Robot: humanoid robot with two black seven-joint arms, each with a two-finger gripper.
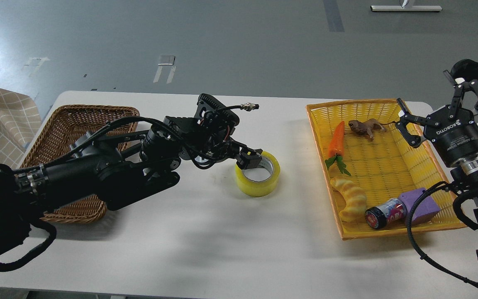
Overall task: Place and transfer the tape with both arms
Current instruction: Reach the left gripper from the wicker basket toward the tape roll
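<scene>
Tape (258,179) lies flat, core up, mid-table (206,232), between the brown wicker basket (73,124) and the yellow tray (382,166). Left gripper (250,159) sits at the roll's far-left rim, one finger (249,161) over the core opening; fingers dark and bunched, so whether it is pinching the wall I cannot tell. Right gripper (430,112) hovers over the tray's far right edge, fingers spread wide, holding nothing. In the tray: carrot (336,139), small brown animal figure (365,126), ridged bread toy (350,199), can (385,213) on its side, purple block (420,205) (touching the can).
</scene>
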